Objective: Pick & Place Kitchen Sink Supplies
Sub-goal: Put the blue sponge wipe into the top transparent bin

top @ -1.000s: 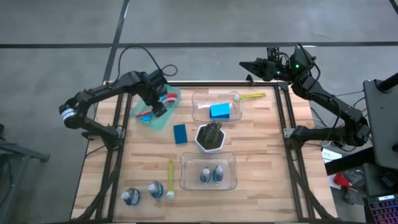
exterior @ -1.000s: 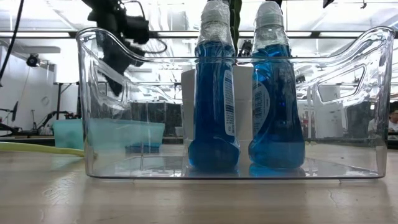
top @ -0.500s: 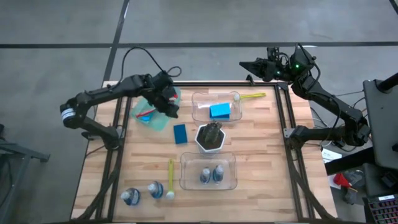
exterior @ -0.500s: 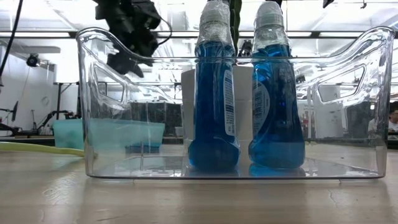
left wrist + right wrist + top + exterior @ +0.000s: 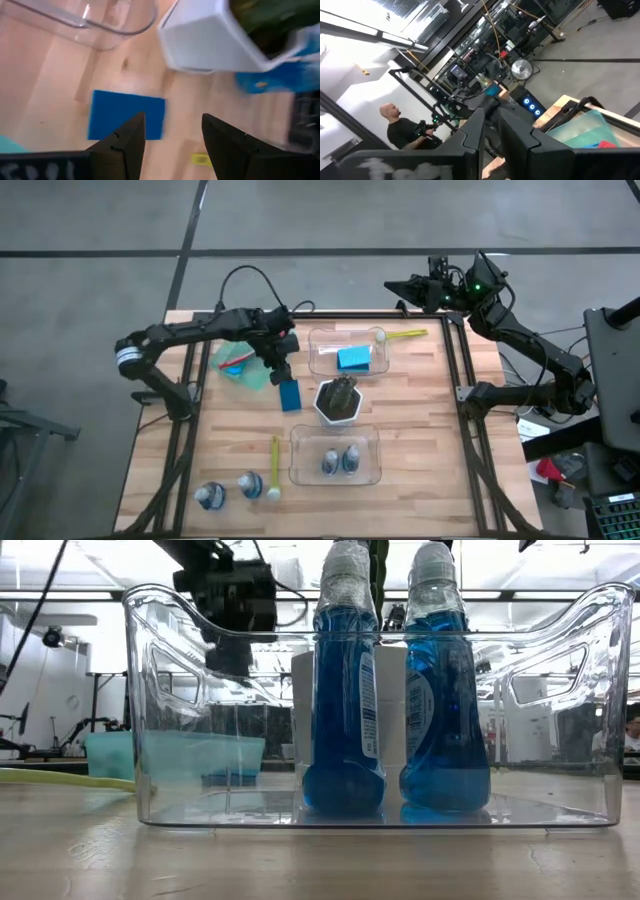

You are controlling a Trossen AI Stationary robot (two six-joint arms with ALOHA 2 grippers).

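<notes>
At the front left corner of the surface (image 5: 200,450) stand two bottles (image 5: 228,492), with a yellow brush (image 5: 274,467) lying just beside them, its long axis running front to back. Further back on the left, the green tray (image 5: 258,375) holds brushes, one of them red or pink.

The move in hand looks to turn on the loose blue sponge (image 5: 290,395), which lies flat on the bare wood between the tray and the white plant pot (image 5: 339,402). The left pincer (image 5: 281,370) hangs over the sponge's back edge, so the sponge sits almost straight below it and a little toward the front. Its long axis runs roughly front to back. In the left wrist view the sponge (image 5: 126,115) shows just ahead of the two dark fingers (image 5: 127,142), which stand well apart with nothing between them: released and empty, touching nothing that can be seen.

The left arm is plainly the nearer one. A straight descent with the fingers across the sponge's short side would probably serve.

Right of the sponge, the back bin (image 5: 318,365) already holds another sponge, and the front bin (image 5: 300,470) holds two bottles.

The right pincer (image 5: 392,283) waits beyond the back right corner, raised clear of the surface, clenched on nothing.
</notes>
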